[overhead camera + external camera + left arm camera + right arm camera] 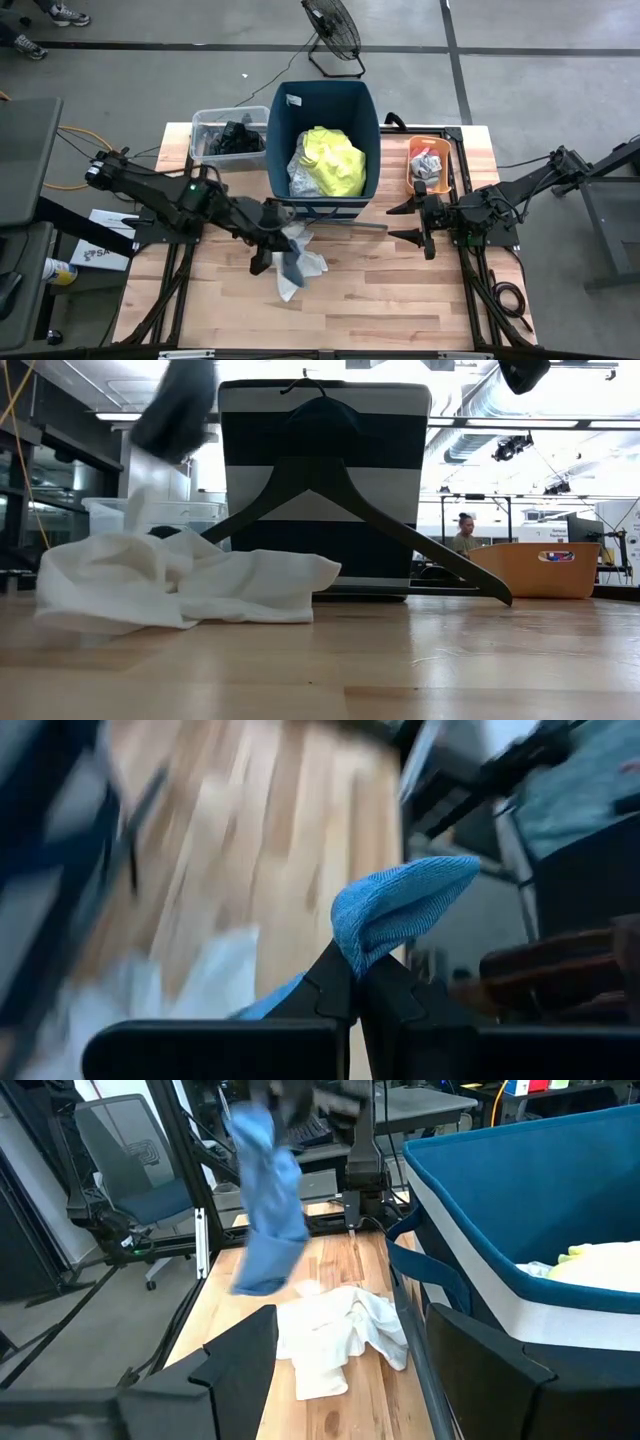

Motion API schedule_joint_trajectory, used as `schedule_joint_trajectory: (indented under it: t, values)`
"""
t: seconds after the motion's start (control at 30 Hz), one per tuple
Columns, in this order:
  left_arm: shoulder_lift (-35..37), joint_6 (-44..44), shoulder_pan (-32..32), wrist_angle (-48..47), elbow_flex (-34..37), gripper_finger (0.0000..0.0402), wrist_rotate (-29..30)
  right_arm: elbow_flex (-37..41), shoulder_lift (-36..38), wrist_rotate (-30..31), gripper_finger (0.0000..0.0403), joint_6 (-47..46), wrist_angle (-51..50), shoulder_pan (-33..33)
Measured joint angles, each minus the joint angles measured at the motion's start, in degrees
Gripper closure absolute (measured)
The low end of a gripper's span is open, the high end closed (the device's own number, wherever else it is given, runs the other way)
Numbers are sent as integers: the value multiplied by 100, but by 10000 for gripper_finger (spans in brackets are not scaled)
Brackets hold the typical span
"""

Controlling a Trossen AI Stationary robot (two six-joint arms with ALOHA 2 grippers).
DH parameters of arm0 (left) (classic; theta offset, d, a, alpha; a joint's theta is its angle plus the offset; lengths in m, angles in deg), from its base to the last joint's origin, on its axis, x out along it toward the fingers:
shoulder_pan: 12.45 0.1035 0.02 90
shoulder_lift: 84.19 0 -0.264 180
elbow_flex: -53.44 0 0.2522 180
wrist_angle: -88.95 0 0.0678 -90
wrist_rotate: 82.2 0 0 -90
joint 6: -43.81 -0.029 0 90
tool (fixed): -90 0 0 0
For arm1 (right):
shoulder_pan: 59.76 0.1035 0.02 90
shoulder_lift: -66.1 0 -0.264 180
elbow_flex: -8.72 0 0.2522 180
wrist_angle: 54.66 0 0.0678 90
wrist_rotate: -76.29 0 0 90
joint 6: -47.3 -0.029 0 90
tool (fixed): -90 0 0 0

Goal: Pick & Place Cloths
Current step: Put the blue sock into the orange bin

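The left end effector hangs just in front of the dark-blue bin, fingers pinched tight on one blue cloth. The left wrist view shows it plainly: the blue cloth is nipped between the two closed fingertips, a fold poking up past them. From the right wrist view that cloth dangles clear above the surface, so I judge this a lift, with the right end effector as the likely next taker.

Below it, one white cloth lies crumpled on the surface, just in front of the bin. The low view shows the white cloth bunched up, touching nothing but wood. It looks to be next in line.

Inside the bin: one neon-yellow shirt heaped on top, and one grey-white piece beside it. More may lie beneath; I cannot tell.

One black hanger leans against the bin's front wall.

Left of the bin, one clear tub holds dark clothes. Right of the bin, one orange tub holds a small grey-white piece.

The right end effector waits to the bin's right, in front of the orange tub, fingers spread wide and empty.
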Motion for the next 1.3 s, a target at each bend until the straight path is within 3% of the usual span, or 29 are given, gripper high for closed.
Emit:
schedule_joint_trajectory:
  t: [0.27, 0.47, 0.7, 0.93, 1.1, 1.3]
  values:
    - [7, -1039, 2, 1360, -272, 400, 791, 0, 0, 0, 156, 0, 0, 1]
    - [-70, -1324, 2, 1892, -272, 400, 1361, 0, 0, 0, 156, 0, 4, 0]
    - [-354, -1538, 78, 2830, -280, 400, 1491, 0, -26, -20, 156, 2, 2, 2]
    - [-592, -1791, 241, 3505, -267, 401, 1513, 0, -39, -427, 156, -127, 24, 2]
    - [-824, -2015, 446, 4164, -274, 401, 1530, 0, -40, -411, 156, -97, 558, 0]
    - [-1082, -2100, 739, 4748, -272, 401, 1477, 0, -160, -310, 156, 677, 1267, 0]
